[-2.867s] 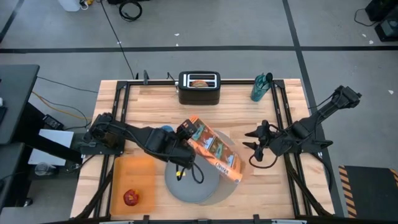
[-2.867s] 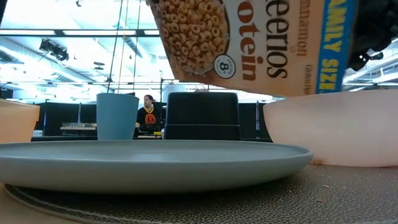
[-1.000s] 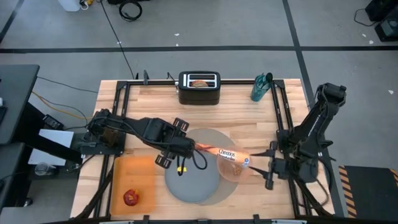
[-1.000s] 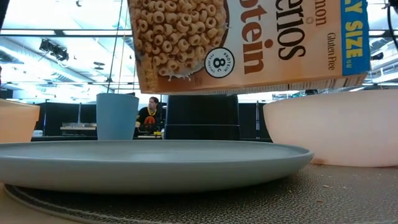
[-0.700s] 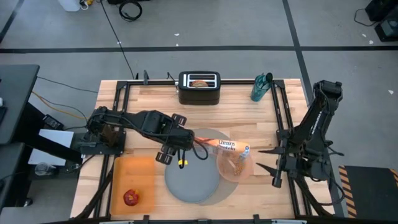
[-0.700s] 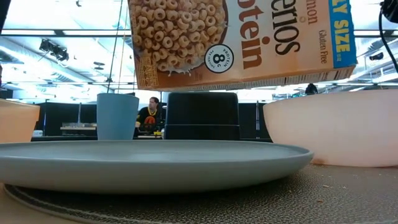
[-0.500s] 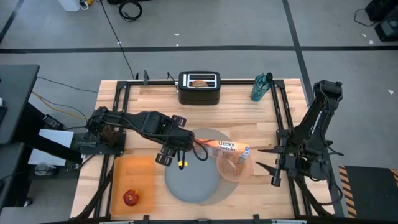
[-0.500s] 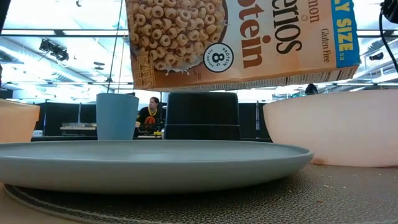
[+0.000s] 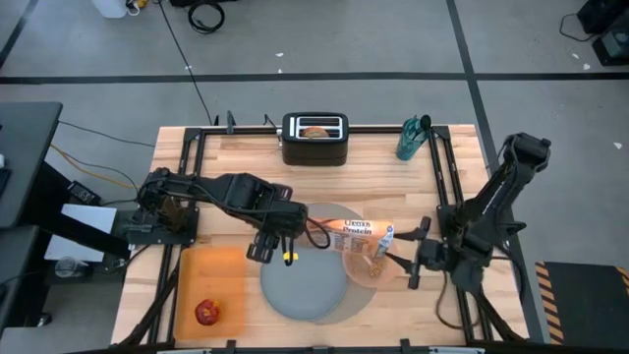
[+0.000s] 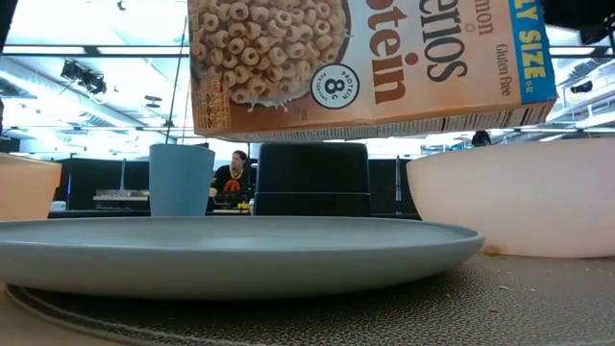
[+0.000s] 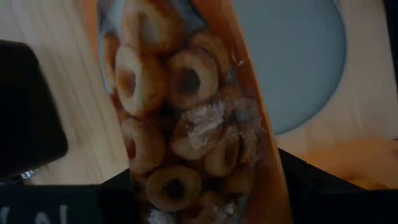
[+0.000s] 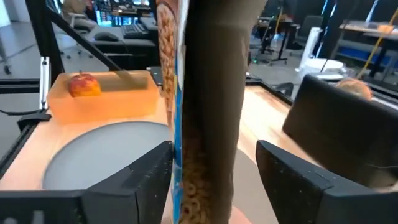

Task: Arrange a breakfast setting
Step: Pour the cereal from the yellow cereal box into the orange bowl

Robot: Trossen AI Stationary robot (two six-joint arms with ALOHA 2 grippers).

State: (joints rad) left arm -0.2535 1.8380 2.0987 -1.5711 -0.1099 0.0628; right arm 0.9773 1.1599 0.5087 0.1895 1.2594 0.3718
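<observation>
My left gripper is shut on a Cheerios cereal box, held above the translucent pink bowl and the blue-grey plate. Both rest on the round grey mat. My right gripper is open at the box's right end, one finger on each side of it with a gap. The bowl holds some cereal. The red apple lies on the orange board. The bagel sits in the toaster. The blue cup shows only in the low view. The spoon is out of view. My left gripper pinches the cereal box at its left end, one finger on the printed front face and one on the back. The fingers come down from above. The box hangs about level, its lower left corner slightly low, clear of plate and bowl.
The black toaster stands at the far edge's middle, and a teal bottle stands at the far right. The orange board fills the near left corner. A person shows in the room behind the table.
My right gripper has moved toward the table's near edge, up to the box's right end, and its open fingers now stand on either side of it. The box has shifted a little toward the table's left and tipped slightly, its lower left corner dropping.
</observation>
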